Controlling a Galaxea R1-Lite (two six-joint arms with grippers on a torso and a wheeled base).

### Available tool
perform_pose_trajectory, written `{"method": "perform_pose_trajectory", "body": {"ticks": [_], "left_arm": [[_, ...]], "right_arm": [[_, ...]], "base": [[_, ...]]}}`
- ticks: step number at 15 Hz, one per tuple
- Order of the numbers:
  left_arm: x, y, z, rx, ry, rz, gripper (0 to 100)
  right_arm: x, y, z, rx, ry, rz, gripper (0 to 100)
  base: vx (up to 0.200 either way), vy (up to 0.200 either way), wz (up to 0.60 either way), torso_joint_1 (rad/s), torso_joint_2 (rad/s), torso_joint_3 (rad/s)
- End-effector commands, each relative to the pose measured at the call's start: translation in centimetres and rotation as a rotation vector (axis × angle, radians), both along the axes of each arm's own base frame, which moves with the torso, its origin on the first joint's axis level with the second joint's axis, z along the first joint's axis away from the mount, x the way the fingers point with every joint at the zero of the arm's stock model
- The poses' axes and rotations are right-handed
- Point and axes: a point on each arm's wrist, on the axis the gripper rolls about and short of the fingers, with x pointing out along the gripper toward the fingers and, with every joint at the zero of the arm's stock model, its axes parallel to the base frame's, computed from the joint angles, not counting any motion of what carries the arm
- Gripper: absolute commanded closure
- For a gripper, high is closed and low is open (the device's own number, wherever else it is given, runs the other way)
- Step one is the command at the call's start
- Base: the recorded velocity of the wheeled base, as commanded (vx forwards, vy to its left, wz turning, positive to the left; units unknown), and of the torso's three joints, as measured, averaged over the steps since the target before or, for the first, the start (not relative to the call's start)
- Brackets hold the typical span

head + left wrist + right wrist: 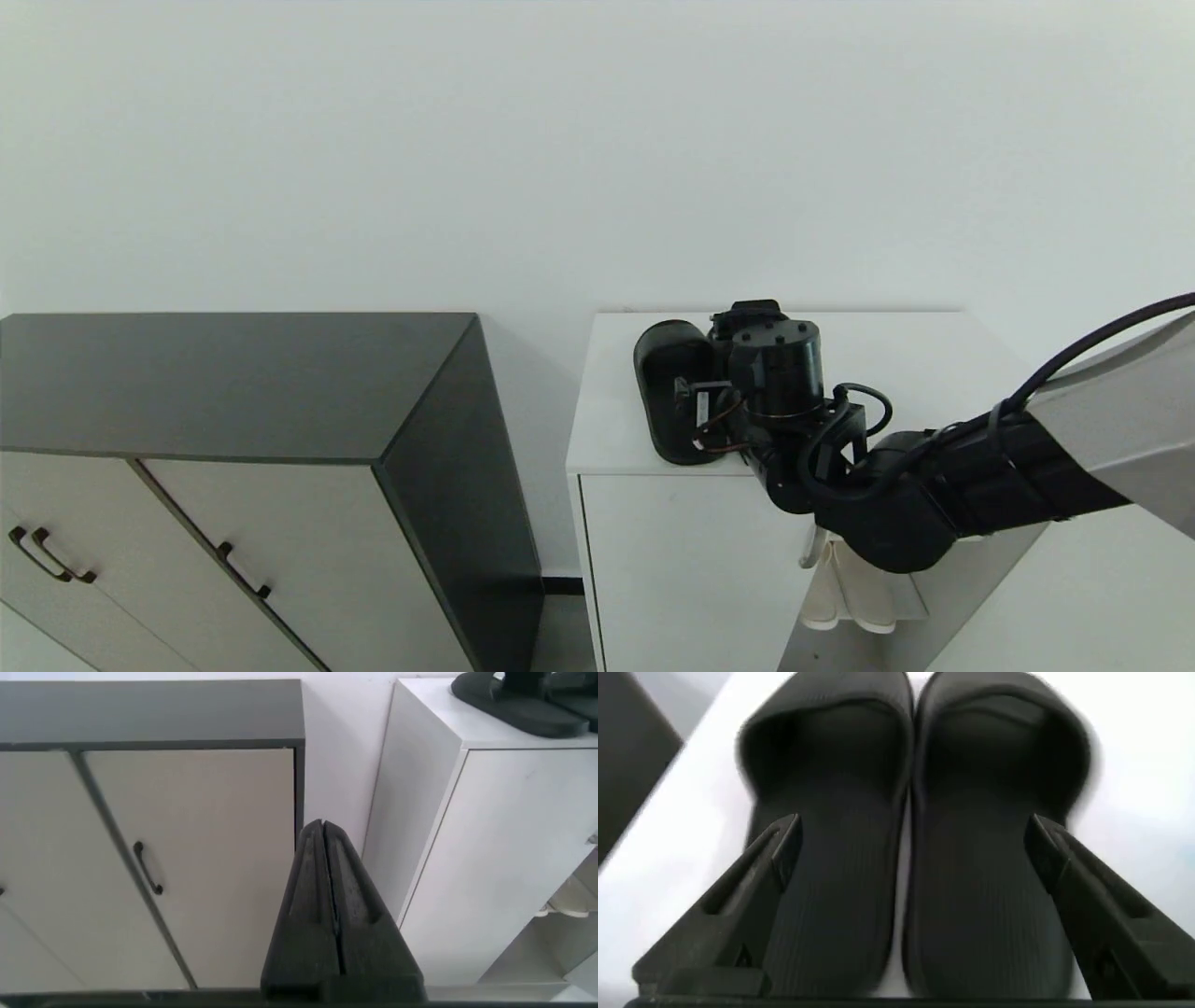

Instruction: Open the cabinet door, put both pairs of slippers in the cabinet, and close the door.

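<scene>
A pair of black slippers [910, 831] lies side by side on top of the white cabinet [691, 560]. My right gripper [915, 854] is open over them, one finger [771, 873] outside each slipper. In the head view the right wrist covers most of the pair, and one black slipper [667, 392] shows beside it. A pale pair of slippers [850, 593] rests on a shelf in the open lower right part of the white cabinet. My left gripper [324, 868] is shut with nothing in it, low before the gap between the two cabinets.
A dark-topped cabinet [233, 383] stands to the left, its beige doors shut, with dark handles [243, 571]. A narrow gap separates it from the white cabinet. A plain white wall is behind both.
</scene>
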Motion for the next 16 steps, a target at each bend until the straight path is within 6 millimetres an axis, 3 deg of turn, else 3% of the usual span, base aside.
{"method": "perform_pose_trajectory", "body": {"ticks": [1, 10, 11, 16], "left_arm": [[0.0, 0.0, 0.0, -0.001, 0.0, 0.001, 100], [0.0, 0.0, 0.0, -0.005, 0.0, 0.001, 100], [0.0, 0.0, 0.0, -0.005, 0.0, 0.001, 100], [0.0, 0.0, 0.0, -0.005, 0.0, 0.001, 100]], "right_arm": [[1.3, 0.3, -1.3, -0.015, 0.016, -0.014, 0], [6.5, 0.6, -2.3, -0.028, -0.034, -0.06, 0], [7.0, 0.6, -2.3, -0.021, -0.04, -0.057, 100], [7.9, 0.5, -2.1, -0.007, -0.055, -0.061, 100]], "base": [[0.0, 0.0, 0.0, 0.0, 0.0, 0.0], [0.0, 0.0, 0.0, 0.0, 0.0, 0.0], [0.0, 0.0, 0.0, 0.0, 0.0, 0.0], [0.0, 0.0, 0.0, 0.0, 0.0, 0.0]]}}
